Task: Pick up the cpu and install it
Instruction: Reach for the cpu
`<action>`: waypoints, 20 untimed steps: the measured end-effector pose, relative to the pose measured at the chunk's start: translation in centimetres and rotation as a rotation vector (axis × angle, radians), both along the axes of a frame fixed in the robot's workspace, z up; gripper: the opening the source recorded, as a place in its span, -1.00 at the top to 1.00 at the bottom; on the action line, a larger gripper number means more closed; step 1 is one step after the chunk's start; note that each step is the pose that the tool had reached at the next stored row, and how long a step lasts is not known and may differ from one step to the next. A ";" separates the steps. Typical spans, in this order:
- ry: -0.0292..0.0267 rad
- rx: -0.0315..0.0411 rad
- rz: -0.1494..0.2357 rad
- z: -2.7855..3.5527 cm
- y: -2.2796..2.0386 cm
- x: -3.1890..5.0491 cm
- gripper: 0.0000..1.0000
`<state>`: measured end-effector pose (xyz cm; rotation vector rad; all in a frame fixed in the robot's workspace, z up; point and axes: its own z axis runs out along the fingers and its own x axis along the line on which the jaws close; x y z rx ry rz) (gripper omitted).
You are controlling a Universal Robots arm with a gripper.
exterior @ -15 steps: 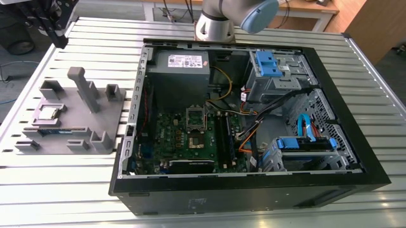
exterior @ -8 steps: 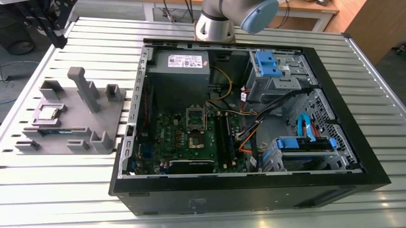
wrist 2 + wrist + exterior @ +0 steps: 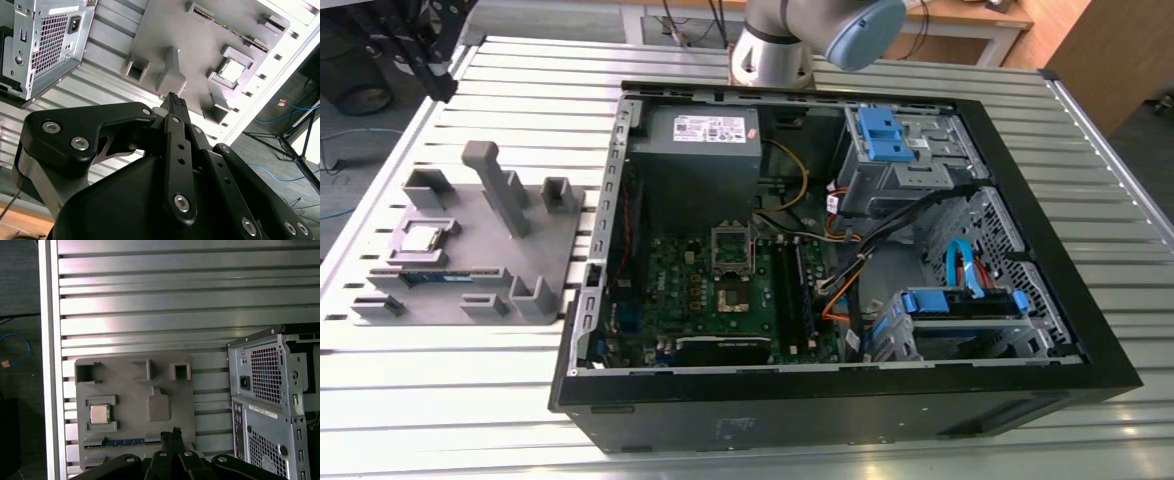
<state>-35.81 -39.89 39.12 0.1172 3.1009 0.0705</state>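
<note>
One cpu (image 3: 427, 238) is the whole job here, and it lies flat in a raised pocket of the grey holder tray (image 3: 520, 215) at the left middle of the exterior view, well apart from the open computer case (image 3: 1014, 250) in the centre. Its silvery top faces up in both wrist views (image 3: 100, 414). The memory stick (image 3: 125, 441) lies in a slot just beside it on the same tray.

The end effector (image 3: 170, 432) hangs over the tray's edge, away from the chip. Its fingers are clenched together with nothing between them.

The chip looks light, thin and stiff, so weight should be no trouble. The smooth metal lid is likely slippery, and the underside contacts are probably delicate, so a pinch on two opposite edges seems safest, with modest force. The pocket walls hug two sides of the chip, and the other two sides appear freer for the fingers, though I cannot tell how deep it sits. The motherboard socket (image 3: 727, 265) sits mid-frame inside the case, on the slatted counter (image 3: 454, 400).
</note>
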 end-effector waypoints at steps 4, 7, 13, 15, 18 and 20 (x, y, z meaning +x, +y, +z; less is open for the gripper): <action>-0.0008 0.0005 0.000 0.00 0.00 -0.24 0.79; -0.0013 0.0011 0.000 -0.01 0.00 -0.41 0.79; -0.0020 0.0021 0.000 -0.03 0.00 -0.71 0.79; -0.0025 0.0027 0.000 -0.03 0.00 -0.84 0.79; -0.0036 0.0040 0.000 -0.04 0.00 -1.08 0.79; -0.0044 0.0049 0.000 -0.05 0.00 -1.27 0.79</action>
